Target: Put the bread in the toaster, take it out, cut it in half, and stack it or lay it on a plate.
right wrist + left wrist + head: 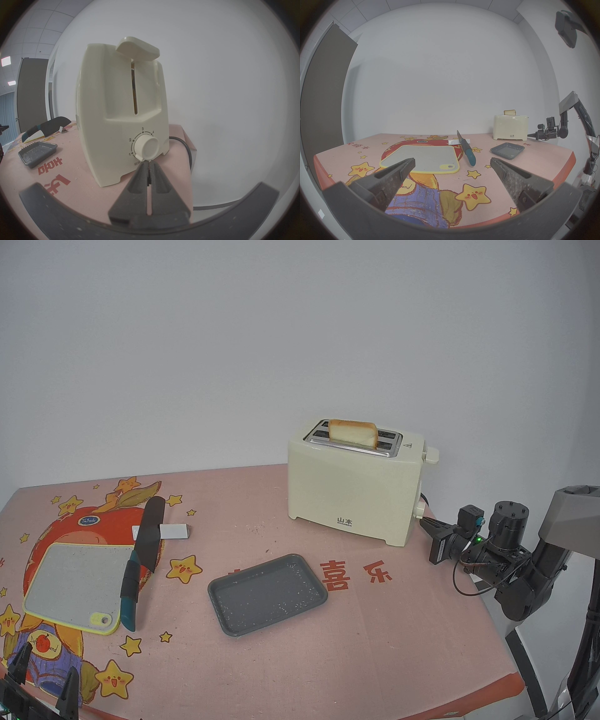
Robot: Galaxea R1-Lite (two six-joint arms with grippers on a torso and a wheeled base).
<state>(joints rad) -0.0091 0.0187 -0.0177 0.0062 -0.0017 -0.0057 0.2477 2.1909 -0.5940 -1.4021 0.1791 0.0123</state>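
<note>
A slice of bread [354, 432] stands raised in a slot of the cream toaster [353, 490] at the back of the pink table [400, 627]. The toaster's lever [137, 48] is up at the top of its track. My right gripper [424, 524] is shut and empty, its tip just below the dial [146, 147] on the toaster's right end. The grey plate [267, 592] lies in front of the toaster. A knife [140, 559] with a black blade rests across the right edge of the cutting board [75, 587]. My left gripper [452, 170] hangs open near the table's front left corner.
A small white tag [167, 531] lies behind the knife. The toaster's black cord [182, 150] runs off the table's right edge, close to my right arm. The table's front edge [462, 702] is near on the right.
</note>
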